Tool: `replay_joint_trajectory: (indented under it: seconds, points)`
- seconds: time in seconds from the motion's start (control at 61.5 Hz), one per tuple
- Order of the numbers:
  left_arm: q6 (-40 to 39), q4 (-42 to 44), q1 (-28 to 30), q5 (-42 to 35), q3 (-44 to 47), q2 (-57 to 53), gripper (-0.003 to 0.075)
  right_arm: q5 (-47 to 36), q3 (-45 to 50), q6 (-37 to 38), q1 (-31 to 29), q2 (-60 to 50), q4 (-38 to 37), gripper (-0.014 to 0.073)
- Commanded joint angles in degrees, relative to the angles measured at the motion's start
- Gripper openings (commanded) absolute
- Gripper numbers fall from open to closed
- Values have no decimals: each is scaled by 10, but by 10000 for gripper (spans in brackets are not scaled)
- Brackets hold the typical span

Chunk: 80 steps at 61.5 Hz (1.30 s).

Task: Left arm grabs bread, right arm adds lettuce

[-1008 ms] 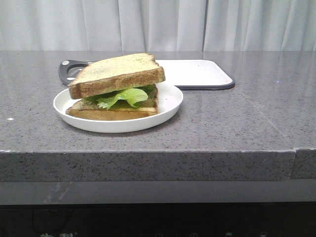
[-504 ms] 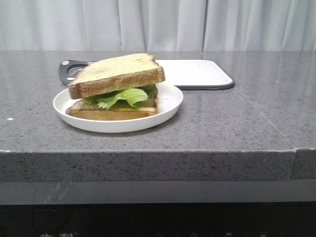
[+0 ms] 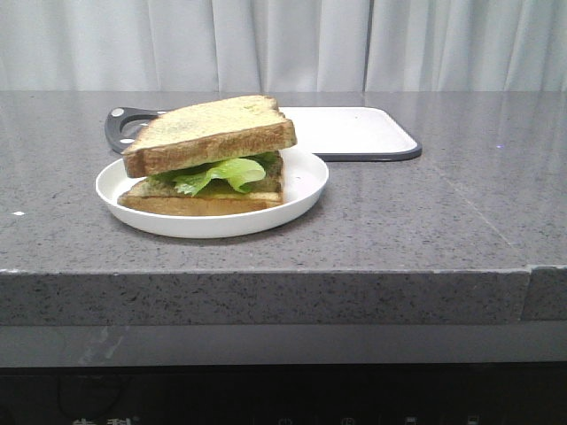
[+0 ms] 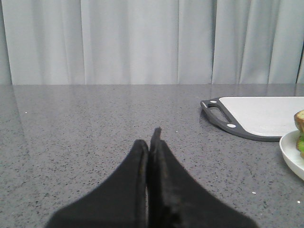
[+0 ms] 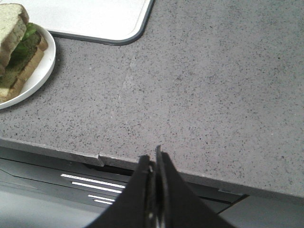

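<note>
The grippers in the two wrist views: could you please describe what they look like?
The left gripper has two broad, wedge-shaped matte black fingers tapering to narrow tips. The right gripper has the same kind of black tapered fingers. No cables, markings or labels are visible on either; the arms themselves are out of view.

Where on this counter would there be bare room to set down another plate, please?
The widest bare stone lies right of the white plate and in front of the cutting board. A narrower strip runs along the counter's front edge. The plate itself is crowded by the sandwich.
</note>
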Motion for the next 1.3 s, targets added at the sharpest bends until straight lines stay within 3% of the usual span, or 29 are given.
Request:
replay_joint_trajectory:
  seconds: [0.0, 0.179, 0.439, 0.585, 0.829, 1.285]
  points:
    - [-6, 0, 1, -46, 3, -11, -20, -35, -15, 0, -3, 3, -2, -118]
    - [-6, 0, 1, -46, 3, -11, -20, -81, 11, -1, -3, -31, -15, -118]
    - [-6, 0, 1, -46, 3, -11, -20, -345, 223, -1, -3, -154, -15, -118]
    - [-6, 0, 1, -46, 3, -11, -20, -434, 343, -1, -3, -237, -15, -118]
    - [-6, 0, 1, -46, 3, -11, -20, -516, 481, 0, -4, -321, -12, -118]
    - [-6, 0, 1, -46, 3, -10, -20, -509, 479, 0, -17, -320, 6, -118]
